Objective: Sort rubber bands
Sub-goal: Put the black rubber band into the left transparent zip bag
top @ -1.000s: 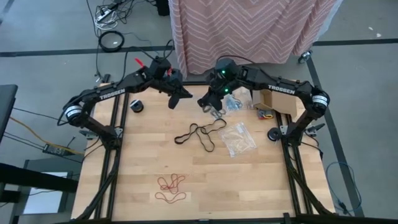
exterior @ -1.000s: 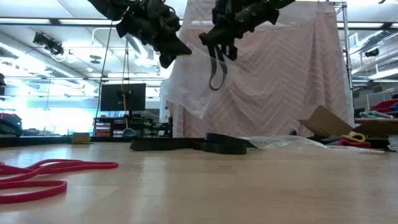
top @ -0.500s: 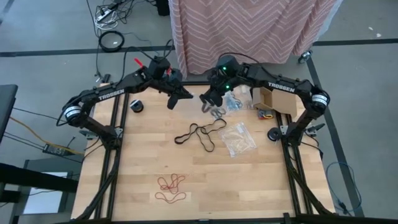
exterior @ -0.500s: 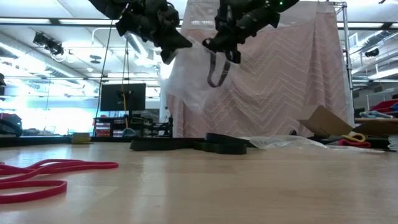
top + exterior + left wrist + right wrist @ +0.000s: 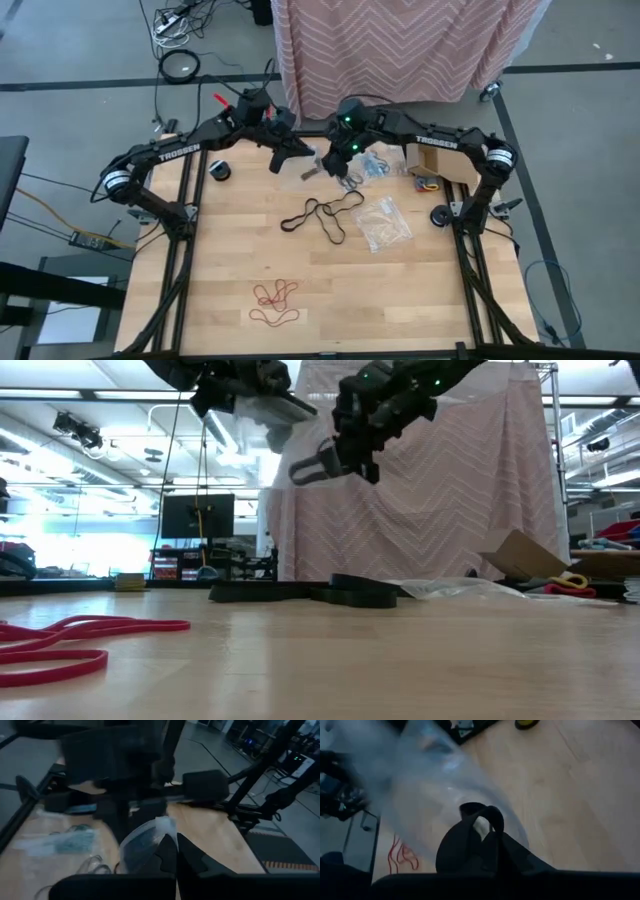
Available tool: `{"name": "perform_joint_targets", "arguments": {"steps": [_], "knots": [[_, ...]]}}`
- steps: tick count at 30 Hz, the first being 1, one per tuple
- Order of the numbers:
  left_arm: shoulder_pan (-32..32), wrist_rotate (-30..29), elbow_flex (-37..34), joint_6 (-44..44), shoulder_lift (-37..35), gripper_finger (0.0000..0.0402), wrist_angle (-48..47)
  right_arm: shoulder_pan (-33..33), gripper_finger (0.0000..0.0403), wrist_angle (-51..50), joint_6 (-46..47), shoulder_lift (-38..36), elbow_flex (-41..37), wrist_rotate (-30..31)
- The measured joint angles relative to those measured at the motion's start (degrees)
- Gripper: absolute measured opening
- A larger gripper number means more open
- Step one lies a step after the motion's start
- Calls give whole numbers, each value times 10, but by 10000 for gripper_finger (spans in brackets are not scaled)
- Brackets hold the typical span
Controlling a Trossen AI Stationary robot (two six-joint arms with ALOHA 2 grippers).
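Observation:
My left gripper (image 5: 302, 160) and right gripper (image 5: 338, 172) meet high above the table's far middle. The left one is shut on a clear plastic bag (image 5: 142, 842), which hangs in the air between the two. My right gripper (image 5: 492, 847) is shut on a dark rubber band (image 5: 308, 467). Black rubber bands (image 5: 322, 213) lie flat on the middle of the table. Red ones (image 5: 275, 298) lie near the front edge. My left gripper pinches the bag's upper edge (image 5: 165, 826) between its two fingertips, coming nearly level from the table's left. The bag hangs slack below it, clear of the table. My right gripper pinches the dark band at one end of its loop (image 5: 487, 827), slanting down from the right. The free loop (image 5: 472, 810) sticks out sideways against the clear film; whether it is inside the bag I cannot tell.
A second clear bag (image 5: 385, 222) lies flat right of the black bands. Another bag with teal bands (image 5: 376, 165) and an open cardboard box (image 5: 440, 160) sit at the far right. A small black disc (image 5: 220, 170) lies at the far left.
My right gripper has come down and toward my left gripper. The dark band, which hung straight down from it, now points sideways at the bag. My left gripper has tipped up, staying shut on the bag.

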Motion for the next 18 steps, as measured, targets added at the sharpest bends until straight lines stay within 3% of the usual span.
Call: {"name": "perform_joint_targets", "arguments": {"steps": [7, 13, 18], "knots": [[0, -22, 0, 37, 0, 0, -88, 14, 0, 99, 21, 12, 0, -35], [7, -34, 0, 60, 0, 0, -108, 32, 1, 101, -6, 12, 0, -72], [8, -23, 0, 57, 0, 0, -99, 51, 39, 90, -38, 12, 0, -61]]}}
